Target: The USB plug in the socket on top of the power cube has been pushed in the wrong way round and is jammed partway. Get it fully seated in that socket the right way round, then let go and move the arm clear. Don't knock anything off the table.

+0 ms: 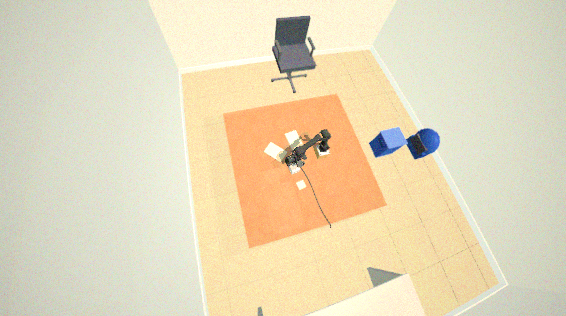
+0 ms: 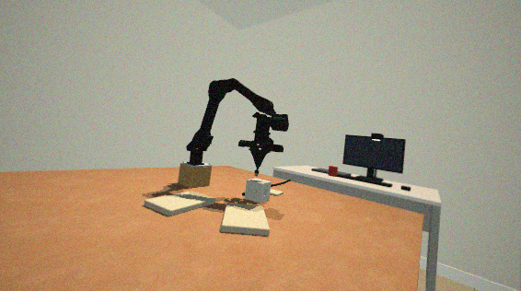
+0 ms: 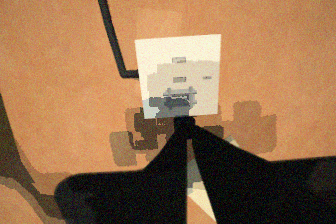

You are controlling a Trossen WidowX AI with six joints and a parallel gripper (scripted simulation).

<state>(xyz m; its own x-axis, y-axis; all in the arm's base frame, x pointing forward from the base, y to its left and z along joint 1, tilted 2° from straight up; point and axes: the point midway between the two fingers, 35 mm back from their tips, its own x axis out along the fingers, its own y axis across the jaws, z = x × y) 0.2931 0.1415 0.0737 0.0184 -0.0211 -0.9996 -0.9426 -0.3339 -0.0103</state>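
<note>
The white power cube (image 1: 294, 169) (image 2: 257, 191) (image 3: 184, 47) stands on the orange table top (image 2: 115, 241). Several openings and a grey metal-edged socket area show on its top in the wrist view, partly in shadow. My gripper (image 2: 257, 169) (image 3: 187, 132) points straight down and is shut on the small dark USB plug (image 2: 256, 173) (image 3: 184, 121). The plug is clear of the cube, with a small gap above its top in the exterior view. In the wrist view it appears just past the cube's near edge. Its metal tip is too small to tell which way round it faces.
A black cable (image 1: 315, 197) (image 2: 282, 182) (image 3: 110, 37) runs from the cube's side. Two flat cream slabs (image 2: 245, 221) (image 1: 274, 152) lie near the cube, and a smaller one (image 1: 301, 185) (image 2: 276, 192) lies beyond it. The arm's base stands on a brown block (image 2: 194, 176).
</note>
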